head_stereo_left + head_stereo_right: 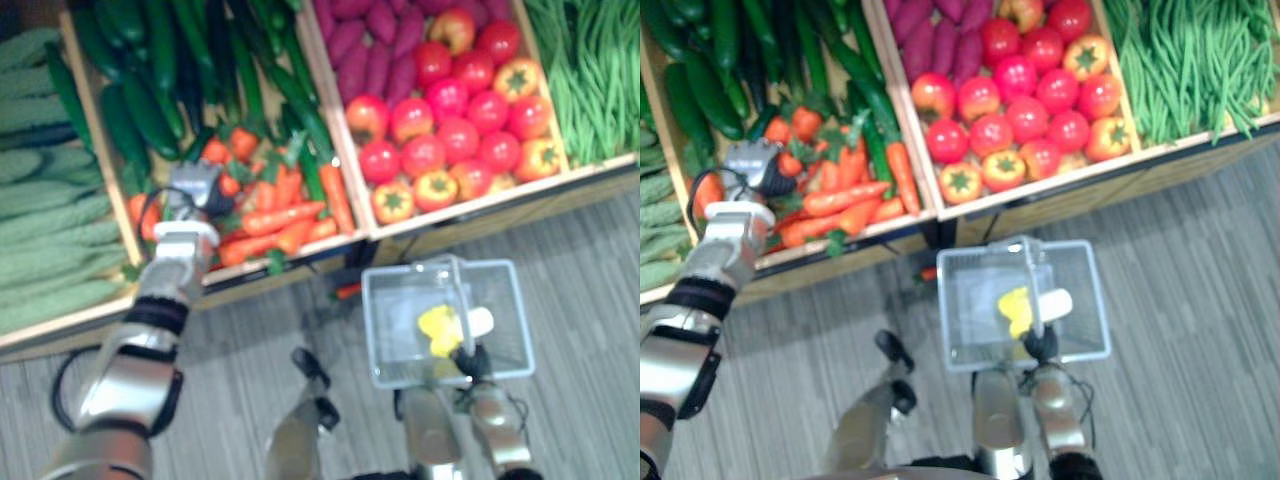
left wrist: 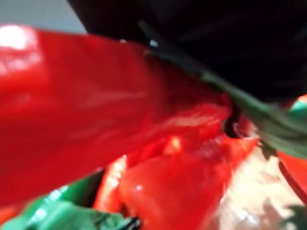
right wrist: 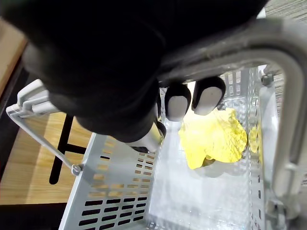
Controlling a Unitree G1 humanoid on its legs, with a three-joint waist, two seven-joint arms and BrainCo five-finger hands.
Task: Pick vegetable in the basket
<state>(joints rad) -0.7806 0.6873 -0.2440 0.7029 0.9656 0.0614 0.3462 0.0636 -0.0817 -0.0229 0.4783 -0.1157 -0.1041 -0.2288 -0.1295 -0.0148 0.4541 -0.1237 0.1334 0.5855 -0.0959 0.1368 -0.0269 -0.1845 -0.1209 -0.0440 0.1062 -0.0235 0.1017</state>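
One yellow vegetable (image 1: 440, 328) already lies in the basket (image 1: 400, 330), which hangs low and right of centre in the left eye view, above the floor (image 1: 580, 280) in front of the crates. The right hand (image 3: 175, 100) is clenched round the basket's grey handle (image 3: 268, 52), fingers hooked under the bar, and the right wrist view looks past them at the yellow leaves on the basket's bottom.

The left hand (image 1: 200, 192) is at the middle left of the left eye view, down among the carrots (image 1: 285, 215) in their crate (image 1: 350, 150). Its wrist view is pressed right up against red-orange carrots and green tops. Whether it has one in its grasp or is merely touching the heap cannot be told from these pictures.

So I judge the task partly done: one item is stowed and a carrot looks to be the next pick. What is left is to have a carrot secured, lift it out of the pile, carry it right and down over the basket, and drop it in.
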